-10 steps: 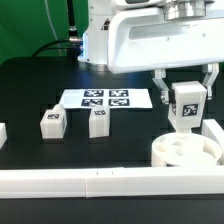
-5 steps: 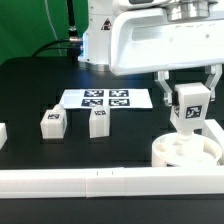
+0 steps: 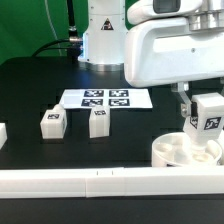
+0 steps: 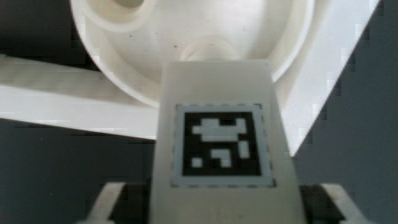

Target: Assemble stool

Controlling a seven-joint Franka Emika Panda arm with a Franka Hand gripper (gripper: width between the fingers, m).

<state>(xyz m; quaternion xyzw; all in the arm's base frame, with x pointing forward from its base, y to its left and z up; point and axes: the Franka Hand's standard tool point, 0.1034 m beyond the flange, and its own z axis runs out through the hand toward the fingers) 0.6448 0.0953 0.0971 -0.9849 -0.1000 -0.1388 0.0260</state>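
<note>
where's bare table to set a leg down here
Bare table lies on the exterior view's left, behind the loose legs and beside the marker board. Another strip runs between those legs and the front rail. Crowded on the exterior view's right: seat, with the held leg over it.

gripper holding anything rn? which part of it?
Yes. The gripper holds a stool leg, fingers clamped on two opposite sides near its upper end, tag face left uncovered, above the round seat.
</note>
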